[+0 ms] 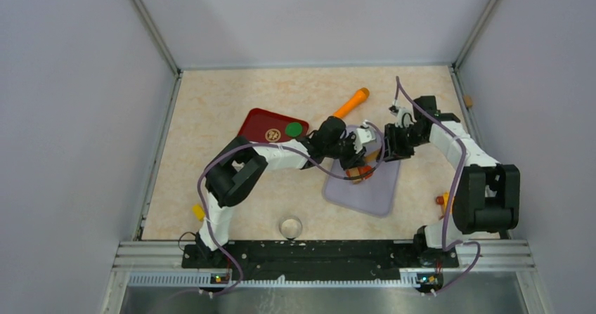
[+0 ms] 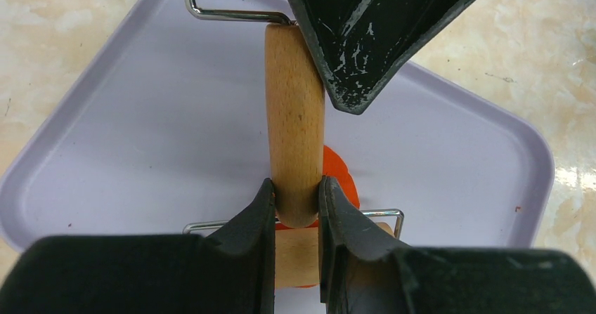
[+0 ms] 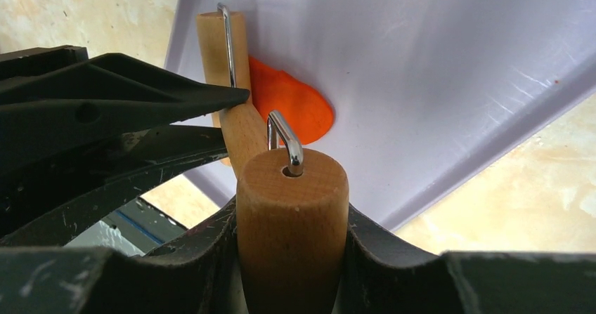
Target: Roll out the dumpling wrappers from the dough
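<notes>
**Both grippers on roller, wrapper under it on tray**

The left gripper (image 2: 296, 193) is closed partway, with both fingers pinching the thin wooden handle of the roller (image 2: 295, 117). The right gripper (image 3: 292, 219) is also partly closed, fingers clamped on the thick wooden barrel at the other end of the same roller. A bent metal wire (image 3: 284, 137) comes out of that barrel's end face. The two grippers are close together over the tray, and the right one's finger (image 2: 372, 40) shows in the left wrist view.

The dumpling wrapper (image 3: 292, 103) is a flat orange piece lying on the floor of the pale purple tray (image 1: 369, 198). It sits just beside and partly under the roller's far barrel (image 3: 219, 36). From the left wrist it peeks out right of the handle.

On the table (image 1: 211, 103) behind, a red tray (image 1: 256, 119) holds a green disc (image 1: 294, 129) and a brown disc (image 1: 273, 135). An orange stick (image 1: 351, 103) lies near the back. A glass (image 1: 290, 226) stands near the front edge.
</notes>
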Available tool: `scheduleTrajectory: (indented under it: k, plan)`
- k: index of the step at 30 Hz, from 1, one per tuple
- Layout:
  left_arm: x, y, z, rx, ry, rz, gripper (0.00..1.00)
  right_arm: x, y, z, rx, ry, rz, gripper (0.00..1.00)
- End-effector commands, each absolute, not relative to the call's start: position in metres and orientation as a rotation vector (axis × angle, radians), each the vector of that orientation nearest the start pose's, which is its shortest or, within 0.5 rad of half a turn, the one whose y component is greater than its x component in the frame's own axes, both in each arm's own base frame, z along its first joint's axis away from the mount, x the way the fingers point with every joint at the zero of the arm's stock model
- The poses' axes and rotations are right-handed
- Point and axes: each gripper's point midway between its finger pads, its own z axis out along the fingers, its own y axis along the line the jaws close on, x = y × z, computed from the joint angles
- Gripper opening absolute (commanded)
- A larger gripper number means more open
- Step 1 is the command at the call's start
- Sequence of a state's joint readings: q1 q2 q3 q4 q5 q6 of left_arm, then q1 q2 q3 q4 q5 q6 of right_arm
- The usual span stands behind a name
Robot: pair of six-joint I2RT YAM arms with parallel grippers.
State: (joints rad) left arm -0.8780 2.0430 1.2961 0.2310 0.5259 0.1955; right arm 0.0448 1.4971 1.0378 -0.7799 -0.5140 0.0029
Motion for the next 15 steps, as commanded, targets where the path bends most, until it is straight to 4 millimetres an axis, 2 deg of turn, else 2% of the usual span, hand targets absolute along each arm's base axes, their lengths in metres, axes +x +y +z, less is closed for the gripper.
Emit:
scheduleTrajectory:
  k: [1, 6, 10, 13, 15]
  plan:
    - [0.268, -0.444, 0.041, 1.422, 1.789, -0.901, 0.0, 0.27, 0.108, 0.068, -0.271, 2.788, 0.655, 0.0]
    - [0.265, -0.434, 0.043, 1.44, 1.793, -0.887, 0.0, 0.271, 0.12, 0.071, -0.295, 2.772, 0.697, 0.0]
    - [0.27, -0.429, 0.054, 1.451, 1.776, -0.867, 0.0, 0.273, 0.132, 0.08, -0.289, 2.749, 0.76, 0.0]
    - [0.274, -0.426, 0.066, 1.452, 1.764, -0.859, 0.0, 0.276, 0.14, 0.093, -0.287, 2.718, 0.816, 0.0]
    - [0.276, -0.426, 0.082, 1.449, 1.739, -0.862, 0.0, 0.28, 0.146, 0.108, -0.291, 2.684, 0.866, 0.0]
